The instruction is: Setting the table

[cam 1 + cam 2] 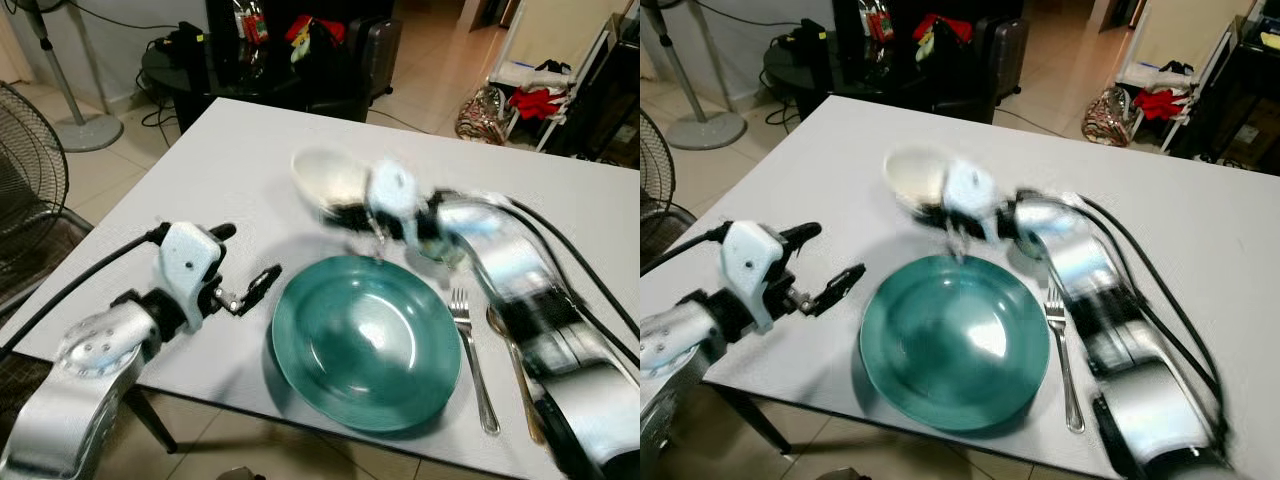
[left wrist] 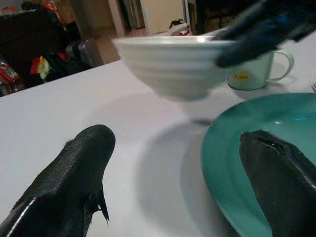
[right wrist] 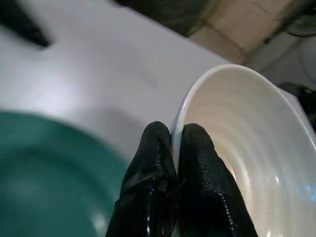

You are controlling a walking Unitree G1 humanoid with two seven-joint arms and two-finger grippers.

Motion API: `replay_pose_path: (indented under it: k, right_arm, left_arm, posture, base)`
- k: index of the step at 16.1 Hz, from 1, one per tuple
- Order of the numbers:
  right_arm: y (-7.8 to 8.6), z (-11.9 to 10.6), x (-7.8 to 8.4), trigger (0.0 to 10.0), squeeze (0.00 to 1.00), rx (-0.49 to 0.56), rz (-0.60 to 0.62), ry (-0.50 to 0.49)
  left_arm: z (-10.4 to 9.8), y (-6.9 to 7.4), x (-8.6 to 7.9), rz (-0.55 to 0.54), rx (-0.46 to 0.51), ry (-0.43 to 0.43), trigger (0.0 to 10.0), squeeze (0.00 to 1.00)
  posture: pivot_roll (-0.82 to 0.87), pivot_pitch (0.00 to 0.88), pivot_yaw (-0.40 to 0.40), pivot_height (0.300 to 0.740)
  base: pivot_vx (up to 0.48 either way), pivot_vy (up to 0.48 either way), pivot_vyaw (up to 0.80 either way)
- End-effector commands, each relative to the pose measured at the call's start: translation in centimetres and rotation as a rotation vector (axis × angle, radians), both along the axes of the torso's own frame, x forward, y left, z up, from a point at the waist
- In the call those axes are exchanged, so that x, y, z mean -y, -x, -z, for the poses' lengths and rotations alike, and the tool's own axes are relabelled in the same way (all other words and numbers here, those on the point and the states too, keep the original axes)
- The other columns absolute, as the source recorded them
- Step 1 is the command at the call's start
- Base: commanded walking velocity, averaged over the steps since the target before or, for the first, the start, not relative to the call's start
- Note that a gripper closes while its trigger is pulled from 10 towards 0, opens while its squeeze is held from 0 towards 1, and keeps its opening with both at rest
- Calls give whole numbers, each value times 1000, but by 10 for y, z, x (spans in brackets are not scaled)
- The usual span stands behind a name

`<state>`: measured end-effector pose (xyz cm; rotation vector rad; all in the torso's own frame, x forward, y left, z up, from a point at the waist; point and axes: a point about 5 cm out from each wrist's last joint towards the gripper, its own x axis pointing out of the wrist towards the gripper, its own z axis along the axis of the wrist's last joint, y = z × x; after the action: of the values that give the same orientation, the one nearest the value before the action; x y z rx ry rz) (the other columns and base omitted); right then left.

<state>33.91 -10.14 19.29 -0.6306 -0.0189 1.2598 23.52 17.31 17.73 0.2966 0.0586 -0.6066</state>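
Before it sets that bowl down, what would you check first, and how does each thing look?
1. Grip on the bowl: right pincer pinches its rim, one finger inside, one outside. Ok.
2. Bowl off the table: the left wrist view shows it lifted, its shadow below. Ok.
3. Plate free to receive it: nothing lies on it. Ok.
4. Left pincer out of the way: open, beside the plate's left edge. Ok.
5. Fork and mug apart from the plate: ok.
6. Bowl level: blurred by motion. Cannot tell.
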Motion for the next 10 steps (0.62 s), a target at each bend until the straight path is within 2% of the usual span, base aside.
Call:
replay_pose_path:
  k: [1,4,6,10]
  right_arm:
    - [10,-16,-2,0,0,48,-64,10]
    - [46,-8,11,0,0,25,-138,93]
    - [70,-1,14,0,0,-23,-196,142]
    - [95,13,19,0,0,-101,-216,234]
  left_arm:
    - [-3,4,-1,-2,7,-7,10000,0]
    - [2,10,0,10,-19,-13,10000,0]
    - [1,10,5,27,-21,-7,10000,0]
    - [1,9,9,51,-23,-3,10000,0]
  posture:
    - [21,0,-56,740]
    - [2,0,-44,740]
    - [-6,0,-40,740]
    - [-21,0,-33,740]
  base:
    - [0,0,0]
    - [0,0,0]
    - [0,0,0]
    - [0,0,0]
